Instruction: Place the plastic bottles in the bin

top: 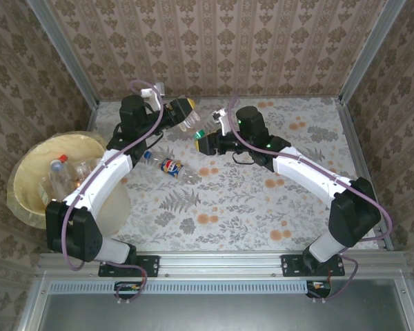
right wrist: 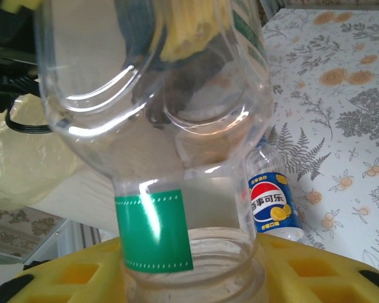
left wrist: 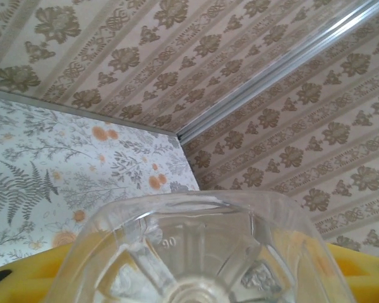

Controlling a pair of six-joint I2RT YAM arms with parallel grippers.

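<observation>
Clear bottle [top: 192, 124] between left jaws, right jaws.

Bottles [top: 58, 167] in bin [top: 29, 189]; another bottle [top: 171, 167] on table [top: 262, 207].

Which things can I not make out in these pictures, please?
Top view: the left arm covers part of the bin, so its bottles cannot be counted.
Wrist views: a clear bottle covers the left pincer and the green-labelled bottle the right pincer, so either grip is unclear.
Right wrist view: it half hides the blue-labelled bottle.
</observation>
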